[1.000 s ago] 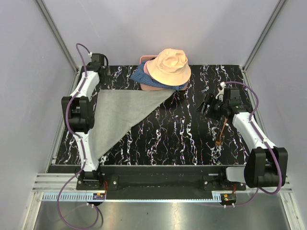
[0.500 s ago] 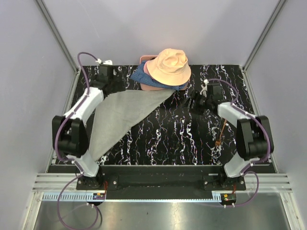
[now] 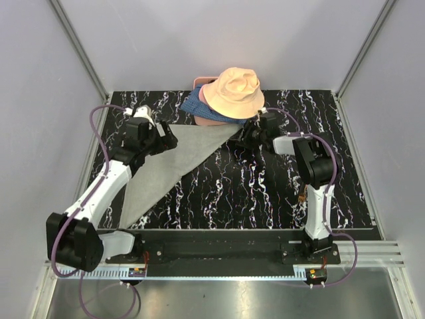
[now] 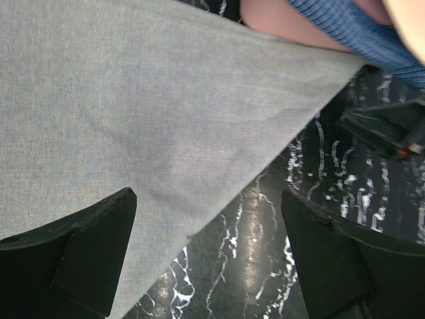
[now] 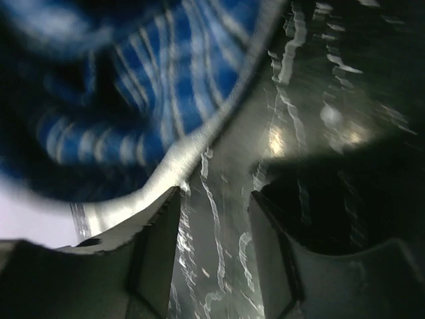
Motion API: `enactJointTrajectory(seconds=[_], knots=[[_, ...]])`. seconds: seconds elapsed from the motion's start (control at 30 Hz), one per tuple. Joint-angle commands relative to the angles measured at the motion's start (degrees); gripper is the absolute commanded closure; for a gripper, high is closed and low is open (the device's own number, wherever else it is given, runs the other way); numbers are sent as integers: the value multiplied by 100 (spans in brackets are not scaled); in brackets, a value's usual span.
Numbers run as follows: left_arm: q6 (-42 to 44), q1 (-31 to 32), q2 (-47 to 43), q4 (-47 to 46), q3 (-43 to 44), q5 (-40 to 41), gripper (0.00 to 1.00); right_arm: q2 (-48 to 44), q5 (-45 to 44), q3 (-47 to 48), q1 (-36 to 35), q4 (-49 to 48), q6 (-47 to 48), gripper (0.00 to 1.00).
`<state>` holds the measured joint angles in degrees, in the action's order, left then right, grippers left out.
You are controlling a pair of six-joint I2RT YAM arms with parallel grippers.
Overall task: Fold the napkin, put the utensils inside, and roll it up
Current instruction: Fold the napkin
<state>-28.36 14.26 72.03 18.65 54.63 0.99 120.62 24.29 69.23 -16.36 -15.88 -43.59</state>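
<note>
The light-grey napkin [image 3: 163,159] lies flat as a triangle on the left of the black marbled table, its far right corner reaching under the hat. My left gripper [image 3: 166,141] is open and empty, high over the napkin's long edge; in the left wrist view [image 4: 209,252] its jaws straddle that edge of the cloth [image 4: 133,100]. My right gripper [image 3: 246,136] is open and empty at the napkin's far right corner. In the blurred right wrist view [image 5: 216,246] bare table lies between its jaws. Only a bit of the copper utensils [image 3: 303,197] shows beside the right arm.
A peach bucket hat [image 3: 234,90] sits on blue patterned fabric [image 3: 194,104] at the back centre, right next to the right gripper. The fabric also shows in the right wrist view [image 5: 133,86] and the left wrist view [image 4: 345,26]. Grey walls enclose the table.
Both arms swung inward. The left gripper moved from the back left corner to over the napkin's edge. The right gripper moved left to the napkin's corner by the hat.
</note>
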Motion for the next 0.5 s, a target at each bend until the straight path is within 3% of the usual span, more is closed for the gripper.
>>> enactJointTrajectory(seconds=[0.0,0.47], knots=[[-3,6,-646,50,-57,-398,5,357,-451,494,-227,-504,-474,47],[340,-2,-1191,367,-172,-424,2,946,-1049,837,-438,-258,-668,64]])
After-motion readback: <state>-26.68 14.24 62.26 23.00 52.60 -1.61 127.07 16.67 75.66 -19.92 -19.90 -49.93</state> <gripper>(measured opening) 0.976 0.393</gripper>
